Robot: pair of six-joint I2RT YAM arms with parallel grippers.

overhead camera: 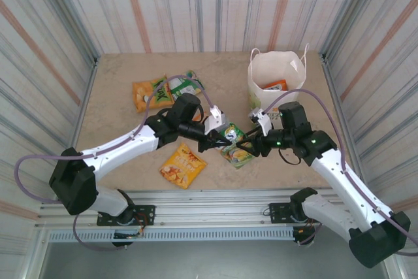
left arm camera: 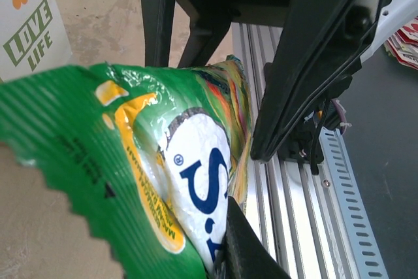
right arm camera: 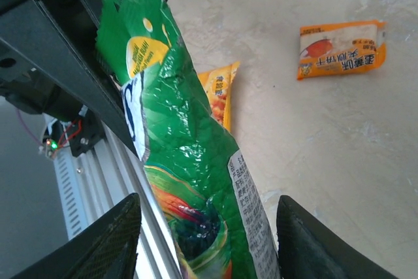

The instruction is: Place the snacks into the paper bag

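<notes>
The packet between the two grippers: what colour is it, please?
The packet is mainly green; the right wrist view shows it best.

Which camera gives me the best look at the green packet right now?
Right wrist: the green packet runs nearly full length between the open right fingers. Left wrist has only a cropped close-up; top shows it small.

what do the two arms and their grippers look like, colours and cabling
The left arm and right arm have white tube-like links joined by chunky black joint housings, on black bases. A greyish-purple cable loops loosely along each. The left gripper and right gripper are black, with slim matte fingers. A small green light glows on the right arm.
</notes>
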